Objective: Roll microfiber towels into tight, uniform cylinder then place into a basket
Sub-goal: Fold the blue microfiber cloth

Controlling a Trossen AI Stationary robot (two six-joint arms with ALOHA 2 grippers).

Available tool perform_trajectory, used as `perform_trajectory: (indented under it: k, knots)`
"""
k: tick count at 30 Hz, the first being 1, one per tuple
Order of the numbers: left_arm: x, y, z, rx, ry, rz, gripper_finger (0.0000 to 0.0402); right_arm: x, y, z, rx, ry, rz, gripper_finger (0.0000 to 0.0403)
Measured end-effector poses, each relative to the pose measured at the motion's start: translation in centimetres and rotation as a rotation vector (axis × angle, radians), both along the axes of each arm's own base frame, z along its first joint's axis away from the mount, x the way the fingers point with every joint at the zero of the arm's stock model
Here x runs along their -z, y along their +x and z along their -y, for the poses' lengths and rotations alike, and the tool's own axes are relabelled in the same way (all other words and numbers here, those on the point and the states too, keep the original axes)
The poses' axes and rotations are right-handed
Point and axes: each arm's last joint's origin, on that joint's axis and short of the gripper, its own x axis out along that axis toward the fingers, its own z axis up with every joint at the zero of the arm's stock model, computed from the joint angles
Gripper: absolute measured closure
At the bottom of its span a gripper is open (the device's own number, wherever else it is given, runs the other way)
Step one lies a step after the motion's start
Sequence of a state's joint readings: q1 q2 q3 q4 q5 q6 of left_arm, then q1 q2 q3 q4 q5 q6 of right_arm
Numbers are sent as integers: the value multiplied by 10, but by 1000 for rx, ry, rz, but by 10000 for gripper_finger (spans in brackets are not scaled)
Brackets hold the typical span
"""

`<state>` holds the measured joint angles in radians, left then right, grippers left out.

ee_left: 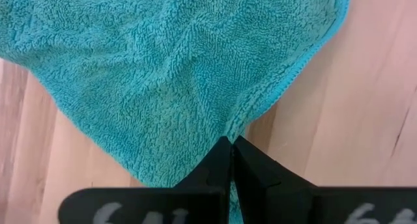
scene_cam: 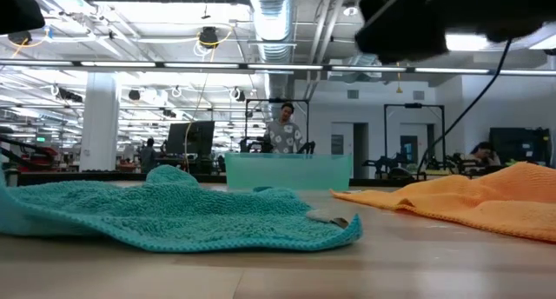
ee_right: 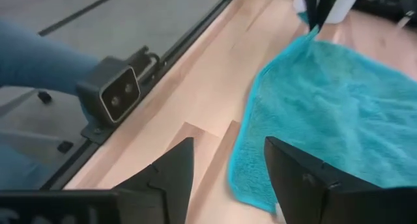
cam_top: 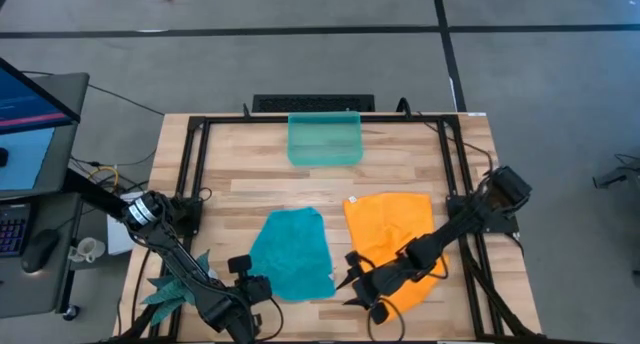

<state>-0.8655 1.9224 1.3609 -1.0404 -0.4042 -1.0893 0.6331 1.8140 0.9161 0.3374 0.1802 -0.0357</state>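
The teal-blue towel (cam_top: 290,252) lies spread on the wooden table, near the front edge. My left gripper (cam_top: 260,284) is shut on its near left corner. My right gripper (cam_top: 345,287) stands open just off the towel's near right corner (ee_right: 251,182), its fingers either side of that corner's edge. The orange towel (cam_top: 392,232) lies mostly flat to the right, partly under my right arm. The translucent teal basket (cam_top: 325,139) stands at the table's far middle; the low view shows it behind the towels (scene_cam: 287,170). My left gripper pinches the teal towel's near left corner (ee_left: 229,129) between its two shut fingers (ee_left: 221,160), coming from above and slanting down. The corner is drawn up into a small peak toward the fingers (ee_right: 311,30). The remainder of the towel lies slack on the table.
A teal spiky plant figure (cam_top: 175,284) sits at the near left by my left arm. A black frame rail (cam_top: 195,174) runs round the table, with a small camera (ee_right: 112,97) at the near edge. A desk with a monitor (cam_top: 25,114) stands left of the table.
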Motion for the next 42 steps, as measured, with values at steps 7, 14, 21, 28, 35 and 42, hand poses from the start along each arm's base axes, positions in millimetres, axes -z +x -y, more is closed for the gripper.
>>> perform_trajectory:
  k: [7,14,21,28,35,42]
  knots:
    - [0,2,0,-5,-9,8,401,28,20,-13,4,-36,-48,200]
    - [0,2,-1,-7,-9,7,401,50,34,-11,28,-69,-98,200]
    - [0,2,-1,-6,-9,7,401,57,35,0,77,-78,-176,200]
    - [0,3,0,-6,-11,11,401,59,37,7,118,-24,-246,232]
    - [0,4,1,-5,-29,18,401,59,37,9,130,-11,-267,330]
    - [1,2,3,46,-79,-66,401,52,33,9,141,2,-280,390]
